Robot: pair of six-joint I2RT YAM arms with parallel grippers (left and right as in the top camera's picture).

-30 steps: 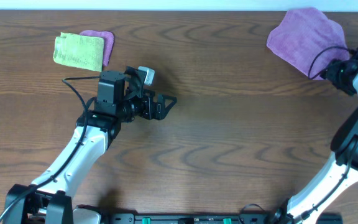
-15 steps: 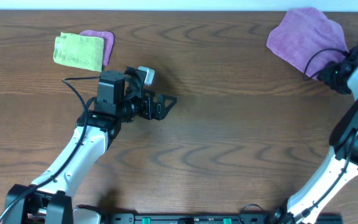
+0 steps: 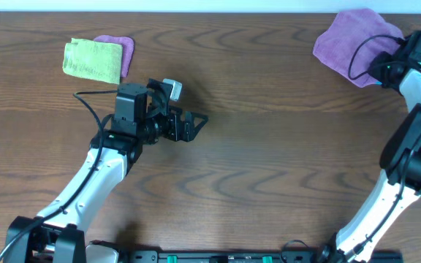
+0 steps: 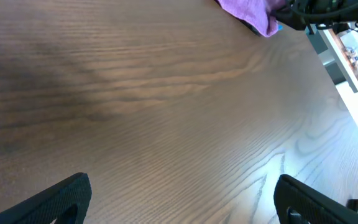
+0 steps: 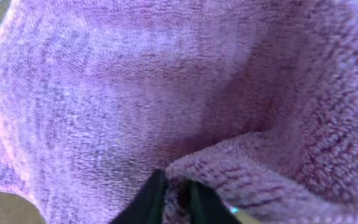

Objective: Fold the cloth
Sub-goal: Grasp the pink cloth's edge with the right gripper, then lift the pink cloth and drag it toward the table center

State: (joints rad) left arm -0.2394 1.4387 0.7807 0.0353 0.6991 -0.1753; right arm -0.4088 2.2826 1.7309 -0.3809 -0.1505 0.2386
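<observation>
The cloth (image 3: pixel 353 38) is a lilac fuzzy towel lying rumpled at the table's far right corner; it also shows at the top of the left wrist view (image 4: pixel 248 11). My right gripper (image 3: pixel 381 71) is at its right-hand edge. In the right wrist view the cloth (image 5: pixel 166 81) fills the frame, and my right gripper (image 5: pixel 176 186) is shut on a raised fold of it, pile showing between the two dark fingers. My left gripper (image 3: pixel 196 120) hovers over bare wood left of centre, far from the cloth. It stands wide open (image 4: pixel 182 199) with nothing between its fingertips (image 4: pixel 67 196).
A folded lime-green cloth (image 3: pixel 92 60) lies at the far left on top of another purple cloth (image 3: pixel 123 50). The wooden table (image 3: pixel 269 146) runs between the two arms. Its far edge lies just behind the lilac towel.
My right gripper has shifted towards the table's far edge and closed its jaws onto the cloth's fold. The left arm has not moved.
</observation>
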